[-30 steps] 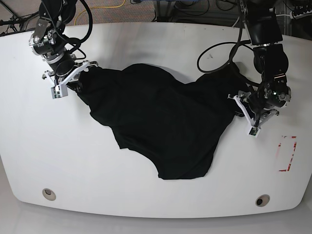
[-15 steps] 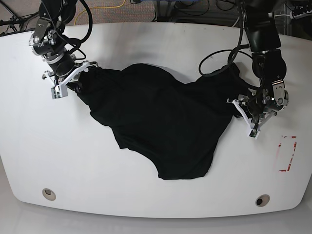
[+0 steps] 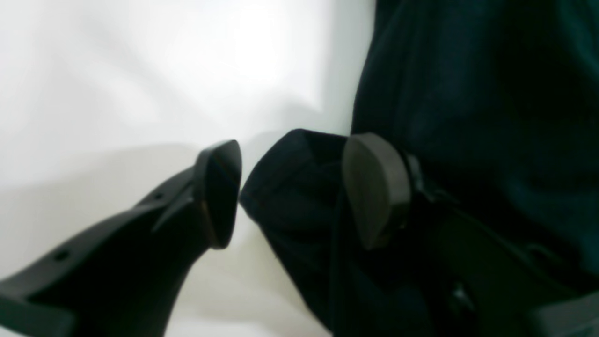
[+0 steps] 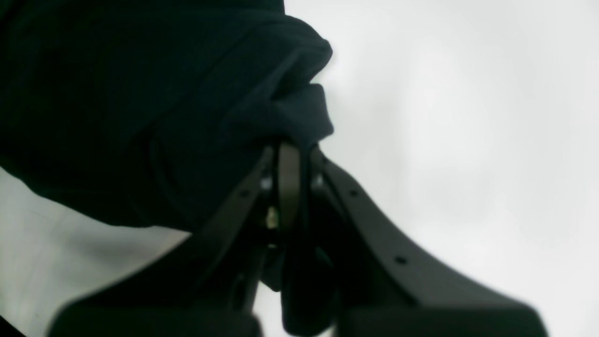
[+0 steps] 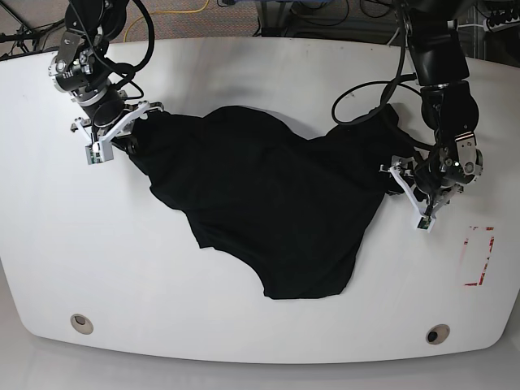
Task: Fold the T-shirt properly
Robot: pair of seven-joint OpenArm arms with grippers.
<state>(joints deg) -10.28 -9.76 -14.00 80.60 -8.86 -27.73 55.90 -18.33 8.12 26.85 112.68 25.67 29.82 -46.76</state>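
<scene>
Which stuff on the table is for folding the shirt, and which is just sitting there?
For the job:
- T-shirt, black, spread crumpled on the table
- right gripper, shut on the shirt's edge
- left gripper, jaws apart around a fold of cloth

Just there:
- white table
- red marking near the table's edge
- two round holes along the front

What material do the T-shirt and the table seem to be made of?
T-shirt: soft matte black cloth, probably knit cotton; it lies in loose folds and bunches at the right hand. Table: smooth white hard surface, maybe laminate or painted board; it shows a faint sheen and soft shadows.
</scene>
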